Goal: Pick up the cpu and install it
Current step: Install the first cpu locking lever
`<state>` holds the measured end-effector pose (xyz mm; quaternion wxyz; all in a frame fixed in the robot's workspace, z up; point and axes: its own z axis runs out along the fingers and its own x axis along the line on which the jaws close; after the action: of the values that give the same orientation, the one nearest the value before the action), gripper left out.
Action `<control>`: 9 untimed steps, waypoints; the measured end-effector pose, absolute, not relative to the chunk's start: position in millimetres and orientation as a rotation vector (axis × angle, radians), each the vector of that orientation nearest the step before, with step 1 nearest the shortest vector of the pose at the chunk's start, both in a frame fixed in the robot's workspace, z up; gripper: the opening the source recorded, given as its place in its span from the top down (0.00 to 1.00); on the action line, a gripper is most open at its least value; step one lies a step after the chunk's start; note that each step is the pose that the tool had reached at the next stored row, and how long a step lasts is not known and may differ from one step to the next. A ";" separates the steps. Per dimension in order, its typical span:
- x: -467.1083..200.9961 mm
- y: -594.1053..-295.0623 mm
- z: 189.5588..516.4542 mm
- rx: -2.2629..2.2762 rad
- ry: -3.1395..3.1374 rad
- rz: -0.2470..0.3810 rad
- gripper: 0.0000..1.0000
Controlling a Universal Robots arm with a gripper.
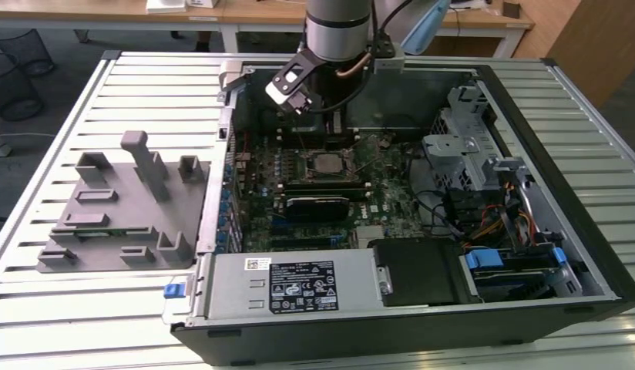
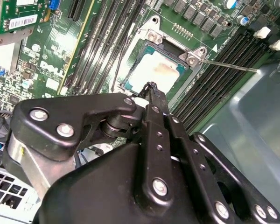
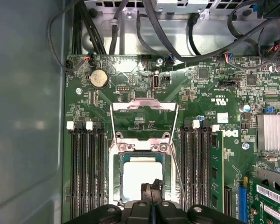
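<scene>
Above socketed cpu (image 3: 142, 175) — gripper (image 3: 151, 186) (fingertips together) vertical.

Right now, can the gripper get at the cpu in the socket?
Probably yes. The hinged metal frame is flipped open, so the cpu lies bare, and the gripper sits just above it with nothing between. Its fingers are shut together, though.

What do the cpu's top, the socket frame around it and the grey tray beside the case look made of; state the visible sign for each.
cpu: metal top, likely; pale silver, dull sheen, with a smudge in the second wrist view.
socket frame: bright bare metal, judging by its glints and thin stamped edges.
grey tray: probably plastic; uniform matte grey, blocky moulded uprights, no shine.
</scene>
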<state>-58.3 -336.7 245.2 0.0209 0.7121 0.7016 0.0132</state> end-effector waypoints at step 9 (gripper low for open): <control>-58.3 -336.8 250.8 2.208 2.175 0.041 0.89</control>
<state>-58.3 -336.8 250.8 0.0209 0.7121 0.7016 0.0132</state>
